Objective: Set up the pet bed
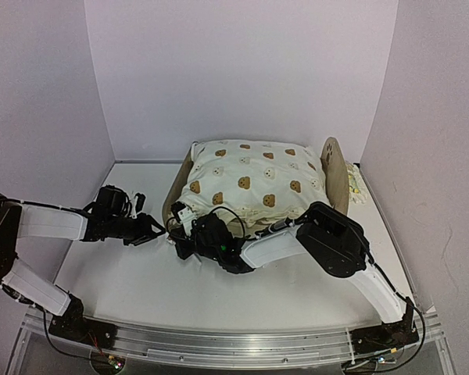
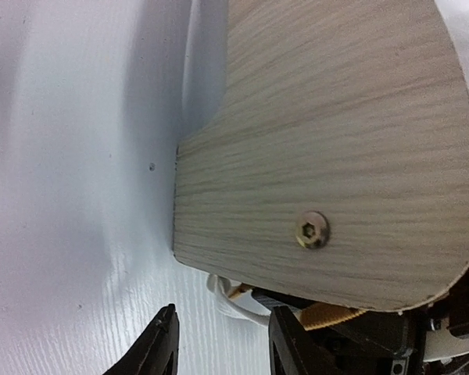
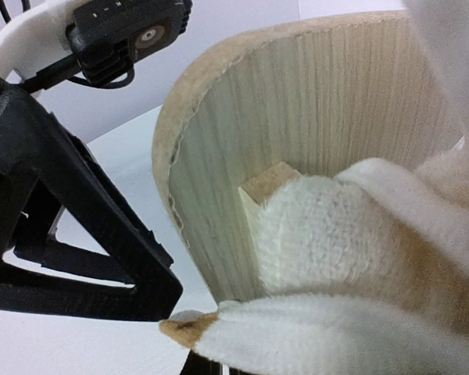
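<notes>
Pale wood fills both wrist views: that's the pet bed (image 1: 334,173), sitting toward the back of the desk (image 1: 141,281). From above it's nearly buried under the bear-print cushion (image 1: 254,183), and only its two end boards peek out. The left fingers (image 1: 152,230) hover just beside the left end board (image 2: 336,156), spread apart with bare desk between them. Only the left wrist view catches the screw (image 2: 312,230) in that board. The right fingers (image 1: 184,247) are pressed together at the cushion's near-left corner. White fabric smothers the right wrist view, so I can't tell whether they pinch it.
</notes>
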Robot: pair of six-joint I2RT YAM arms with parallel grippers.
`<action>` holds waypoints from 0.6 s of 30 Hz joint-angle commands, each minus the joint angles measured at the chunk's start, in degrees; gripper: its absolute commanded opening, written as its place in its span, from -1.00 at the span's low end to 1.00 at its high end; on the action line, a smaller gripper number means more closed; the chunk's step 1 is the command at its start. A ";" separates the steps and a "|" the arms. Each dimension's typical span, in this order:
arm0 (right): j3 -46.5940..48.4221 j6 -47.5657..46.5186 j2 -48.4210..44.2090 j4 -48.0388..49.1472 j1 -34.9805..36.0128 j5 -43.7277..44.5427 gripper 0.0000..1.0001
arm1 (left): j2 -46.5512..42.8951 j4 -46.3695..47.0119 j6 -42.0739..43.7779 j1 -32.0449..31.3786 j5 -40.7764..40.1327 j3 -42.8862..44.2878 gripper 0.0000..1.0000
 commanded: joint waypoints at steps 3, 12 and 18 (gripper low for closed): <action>2.68 0.52 1.16 2.26 0.11 -2.46 -1.00 | -3.50 0.69 0.32 -0.28 3.59 -0.73 -0.21; 4.18 0.59 2.50 5.24 0.10 -7.65 -1.00 | -6.81 0.05 1.07 -0.29 2.47 -1.78 -0.26; 4.36 1.13 2.39 6.59 0.13 -9.37 -1.00 | -11.20 -0.86 2.16 -0.25 -5.14 -2.52 0.10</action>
